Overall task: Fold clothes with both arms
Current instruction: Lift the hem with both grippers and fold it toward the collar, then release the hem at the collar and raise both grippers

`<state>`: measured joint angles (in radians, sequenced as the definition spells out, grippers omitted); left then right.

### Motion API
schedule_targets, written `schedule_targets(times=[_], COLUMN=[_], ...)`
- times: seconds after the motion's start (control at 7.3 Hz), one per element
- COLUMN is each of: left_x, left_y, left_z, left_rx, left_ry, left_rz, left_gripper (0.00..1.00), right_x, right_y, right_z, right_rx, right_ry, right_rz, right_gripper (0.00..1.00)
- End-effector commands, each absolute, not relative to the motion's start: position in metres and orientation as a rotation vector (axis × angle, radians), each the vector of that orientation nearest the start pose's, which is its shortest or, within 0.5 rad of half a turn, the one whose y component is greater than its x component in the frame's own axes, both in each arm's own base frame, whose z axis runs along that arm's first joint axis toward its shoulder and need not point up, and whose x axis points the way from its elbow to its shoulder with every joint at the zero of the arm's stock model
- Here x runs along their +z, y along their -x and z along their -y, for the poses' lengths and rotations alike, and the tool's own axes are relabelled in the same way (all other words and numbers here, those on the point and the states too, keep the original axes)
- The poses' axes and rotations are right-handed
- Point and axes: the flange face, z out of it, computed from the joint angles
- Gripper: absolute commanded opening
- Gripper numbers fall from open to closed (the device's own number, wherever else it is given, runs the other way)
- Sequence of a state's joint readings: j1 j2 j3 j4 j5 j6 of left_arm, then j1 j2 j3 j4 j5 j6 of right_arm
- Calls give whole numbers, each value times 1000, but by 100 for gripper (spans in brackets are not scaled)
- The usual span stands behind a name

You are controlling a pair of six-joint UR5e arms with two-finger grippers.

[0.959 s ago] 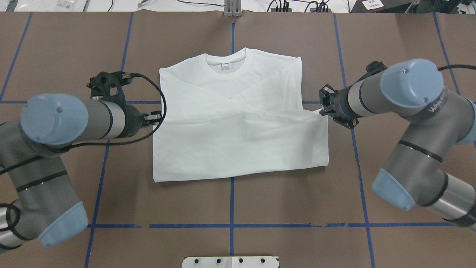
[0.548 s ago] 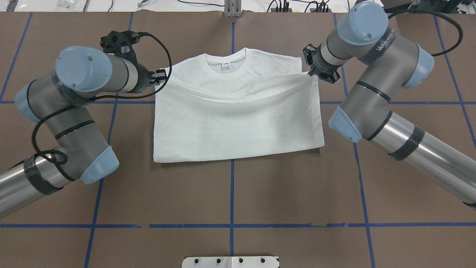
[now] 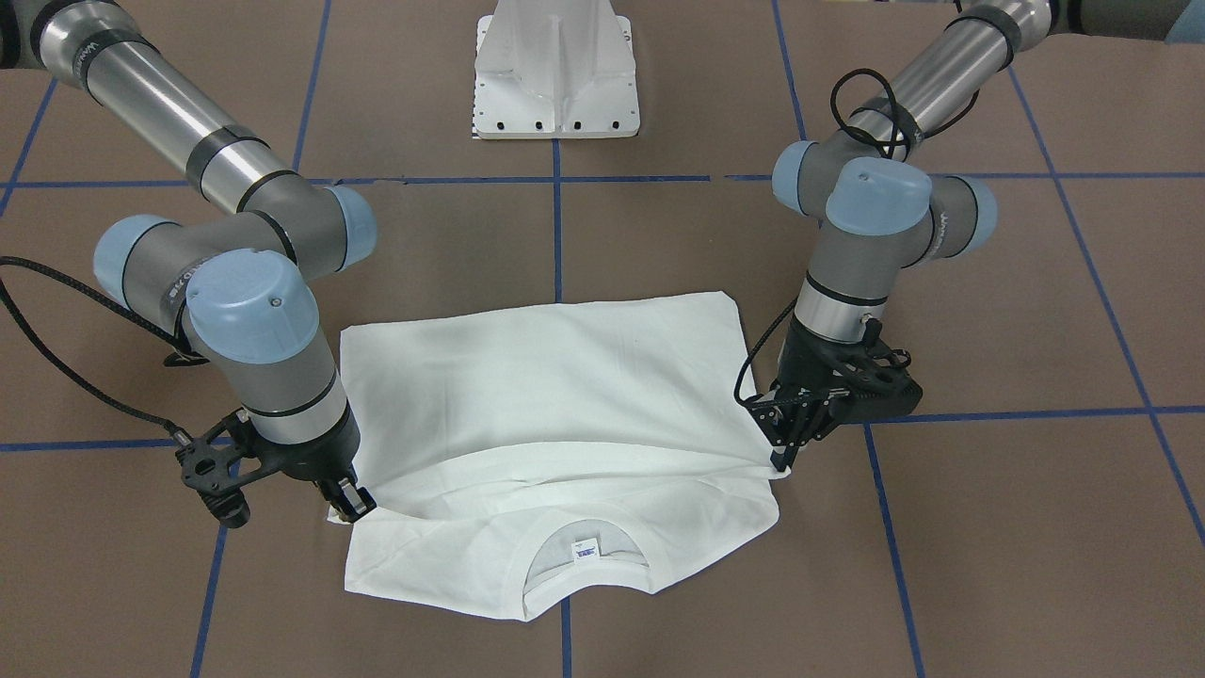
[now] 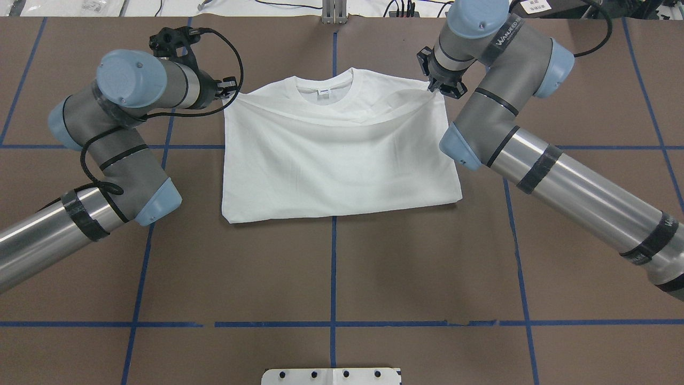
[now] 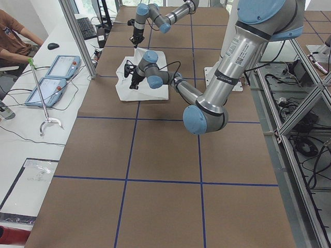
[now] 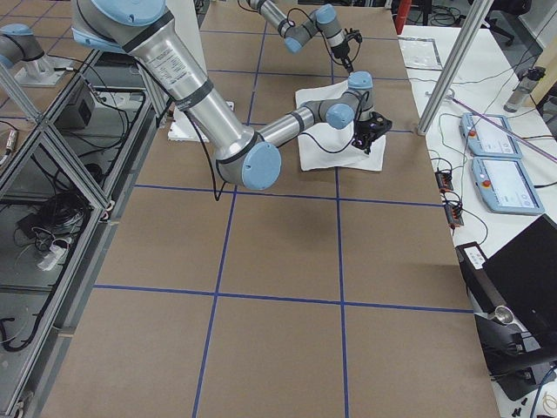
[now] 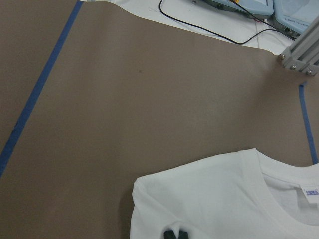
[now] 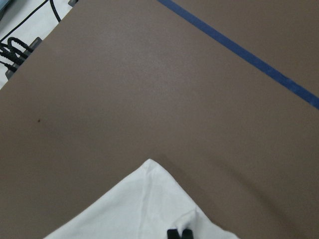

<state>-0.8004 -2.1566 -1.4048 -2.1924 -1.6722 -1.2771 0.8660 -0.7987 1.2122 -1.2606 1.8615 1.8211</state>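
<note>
White T-shirt (image 4: 336,160) lies mid-table (image 4: 331,278), folded in half and pretty smooth. The fold edge is at 6 o'clock and the collar (image 4: 324,91) at 12. Left gripper (image 4: 233,91) and right gripper (image 4: 439,91) are each pinched tight on a top-layer corner, at 10 and 2. Brown table runs wide on every side.

Item count: one T-shirt (image 4: 336,160); two robot arms, namely left arm (image 4: 109,160) and right arm (image 4: 561,182); one pedestal base (image 3: 555,71); two control tablets (image 5: 63,66).
</note>
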Motion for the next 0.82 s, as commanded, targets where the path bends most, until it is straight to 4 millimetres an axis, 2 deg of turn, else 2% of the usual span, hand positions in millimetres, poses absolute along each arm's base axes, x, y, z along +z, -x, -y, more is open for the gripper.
schedule_targets(times=[0.0, 0.14, 0.41, 0.68], left_x=[321, 328, 328, 338], left_y=[-407, -414, -419, -422], left_z=[628, 634, 637, 640], left_rx=[-414, -416, -411, -409], left_ry=[-485, -476, -481, -484], left_rz=[-926, -910, -919, -921], left_gripper=[0, 0, 0, 1], right_x=[327, 334, 322, 315], right_y=[420, 421, 429, 434], right_z=[691, 692, 696, 699], right_rx=[978, 980, 974, 971], right_ry=[51, 55, 51, 51], right_rz=[795, 783, 789, 791], right_gripper=[0, 0, 0, 0])
